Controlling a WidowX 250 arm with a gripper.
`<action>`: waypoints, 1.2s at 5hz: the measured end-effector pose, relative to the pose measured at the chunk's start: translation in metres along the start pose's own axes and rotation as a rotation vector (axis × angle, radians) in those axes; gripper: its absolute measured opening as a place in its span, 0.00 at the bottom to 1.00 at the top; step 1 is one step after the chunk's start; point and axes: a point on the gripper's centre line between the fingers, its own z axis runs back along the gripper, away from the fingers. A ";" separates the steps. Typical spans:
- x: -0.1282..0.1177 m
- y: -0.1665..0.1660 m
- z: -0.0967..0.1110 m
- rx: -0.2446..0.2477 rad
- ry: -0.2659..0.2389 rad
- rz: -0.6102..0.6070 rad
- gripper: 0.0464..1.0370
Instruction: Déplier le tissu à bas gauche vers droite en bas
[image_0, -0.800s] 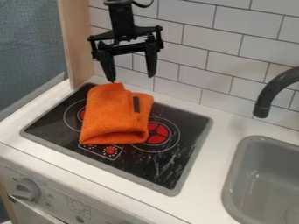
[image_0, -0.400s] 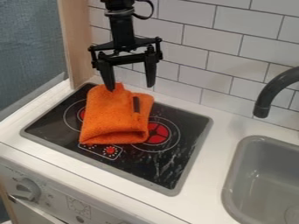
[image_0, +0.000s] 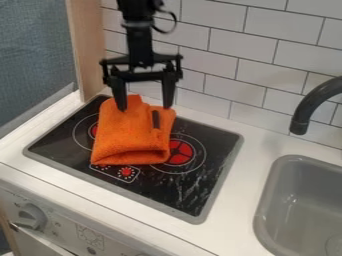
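Note:
The orange cloth (image_0: 128, 135) lies folded on the black stovetop (image_0: 200, 175), towards its left and back part. A small dark strip shows near the cloth's upper right edge. My gripper (image_0: 144, 107) hangs at the back end of the cloth, its fingers spread apart with nothing held between them. The left fingertip overlaps the cloth's top edge in view, and the right one is by its upper right corner. Whether either fingertip touches the cloth I cannot tell.
A grey sink (image_0: 294, 200) with a dark faucet (image_0: 308, 106) is on the right. White tiles (image_0: 257, 70) rise behind the stovetop, and a wooden panel (image_0: 90, 50) stands at the back left. Knobs line the front panel.
My gripper has come down towards the back end of the cloth, its fingers staying spread. The cloth has not visibly moved.

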 end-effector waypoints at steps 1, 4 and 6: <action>0.003 0.003 -0.018 0.043 0.022 0.022 0.96; 0.007 -0.006 -0.031 0.074 0.014 0.029 0.35; 0.008 -0.006 -0.031 0.069 0.005 0.037 0.03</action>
